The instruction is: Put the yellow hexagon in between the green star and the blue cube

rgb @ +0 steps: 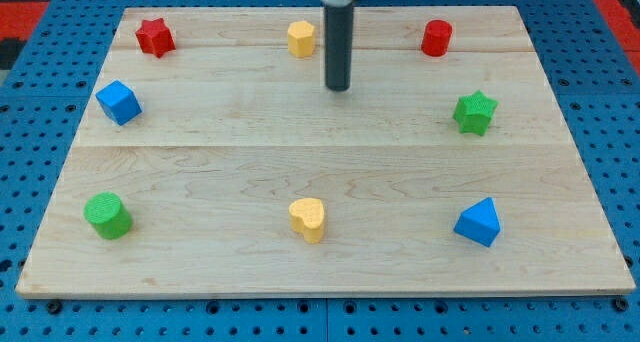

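The yellow hexagon [301, 38] sits near the view's top, a little left of centre. The green star [475, 112] is at the view's right, mid-height. The blue cube [118, 102] is at the view's left. My tip [338, 87] is at the end of the dark rod, just to the right of and below the yellow hexagon, apart from it.
A red star [155, 36] lies at the top left and a red cylinder [436, 38] at the top right. A green cylinder [107, 215], a yellow heart [308, 219] and a blue triangular block [479, 222] line the bottom. The wooden board [320, 272] rests on a blue pegboard.
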You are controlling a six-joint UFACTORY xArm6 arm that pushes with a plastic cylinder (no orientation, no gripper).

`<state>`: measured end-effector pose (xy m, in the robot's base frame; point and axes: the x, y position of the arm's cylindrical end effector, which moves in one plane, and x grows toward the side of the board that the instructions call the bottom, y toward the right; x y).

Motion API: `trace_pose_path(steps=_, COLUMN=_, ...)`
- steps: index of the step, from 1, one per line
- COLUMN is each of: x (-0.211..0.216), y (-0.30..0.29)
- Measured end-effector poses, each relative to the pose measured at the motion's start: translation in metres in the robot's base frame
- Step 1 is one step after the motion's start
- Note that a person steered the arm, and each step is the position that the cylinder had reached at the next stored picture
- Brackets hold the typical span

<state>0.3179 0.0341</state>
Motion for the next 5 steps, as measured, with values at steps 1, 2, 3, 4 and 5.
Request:
trace_pose_path(steps=1, x=-0.062, y=0.005)
trace_pose_path(steps=2, x=-0.106, y=-0.031)
trace_pose_path(steps=3, x=-0.089, y=-0.08)
trace_pose_path(steps=4, x=-0.04, y=-0.041)
trace_pose_path(steps=5, x=-0.002, y=-0.005)
